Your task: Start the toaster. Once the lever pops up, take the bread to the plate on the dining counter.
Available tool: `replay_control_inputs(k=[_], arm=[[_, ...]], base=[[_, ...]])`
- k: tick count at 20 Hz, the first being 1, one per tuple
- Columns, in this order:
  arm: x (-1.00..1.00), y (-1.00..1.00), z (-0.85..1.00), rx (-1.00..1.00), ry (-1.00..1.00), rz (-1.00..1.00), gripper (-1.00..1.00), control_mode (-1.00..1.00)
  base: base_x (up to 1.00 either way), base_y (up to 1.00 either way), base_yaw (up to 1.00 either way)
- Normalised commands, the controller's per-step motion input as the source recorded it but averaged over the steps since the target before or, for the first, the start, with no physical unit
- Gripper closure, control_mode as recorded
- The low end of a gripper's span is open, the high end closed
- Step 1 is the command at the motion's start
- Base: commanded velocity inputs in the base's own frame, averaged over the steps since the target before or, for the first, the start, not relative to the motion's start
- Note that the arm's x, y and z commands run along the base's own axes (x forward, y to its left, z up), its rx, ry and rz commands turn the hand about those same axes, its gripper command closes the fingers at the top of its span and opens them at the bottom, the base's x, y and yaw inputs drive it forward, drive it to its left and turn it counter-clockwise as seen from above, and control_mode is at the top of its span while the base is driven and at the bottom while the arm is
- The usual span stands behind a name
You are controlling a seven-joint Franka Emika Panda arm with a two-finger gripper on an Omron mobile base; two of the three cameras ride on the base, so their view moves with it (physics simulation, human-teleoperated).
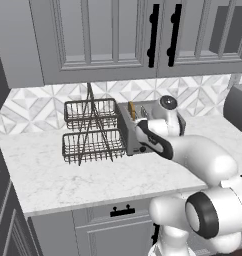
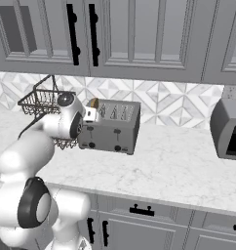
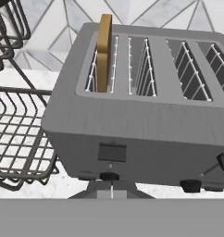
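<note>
- The toaster [image 3: 141,106] sits on the marble worktop [image 1: 53,175], near the backsplash, just beside the two-tier wire rack [image 1: 90,132] on its left as I look in from the base cameras.
- The bread [image 3: 103,51] stands on edge in the leftmost slot, upper part proud of the top; I judge the slice not yet pushed down, so toasting is not started.
- The lever [image 3: 112,152] on the front face below that slot reads as a dark rectangular tab, high in its travel; a small black knob [image 3: 109,176] sits under it.
- The gripper [image 3: 111,190] shows its jaws pressed together with nothing between them, high at the toaster's front, directly below the lever in the hand view.
- Key relation: the lever lies straight ahead of and just below the fingertips, with its travel running down the front face. I judge the closed tips must move forward and down onto the tab, then press down.
- Risk, my judgement: tips slipping off the shallow tab, or nudging the toaster backward.
</note>
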Motion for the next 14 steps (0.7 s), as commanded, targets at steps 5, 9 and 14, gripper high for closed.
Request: replay_control_inputs(k=[5, 9, 14], arm=[[0.21, 0.00, -0.06, 0.00, 0.00, -0.03, 1.00, -1.00], [0.12, 0.00, -0.19, 0.00, 0.00, -0.01, 1.00, -1.00], [0.14, 0.00, -0.22, 0.00, 0.00, 0.00, 1.00, -1.00]], base=[[0.00, 0.00, 0.00], [0.00, 0.00, 0.00], [0.00, 0.00, 0.00]])
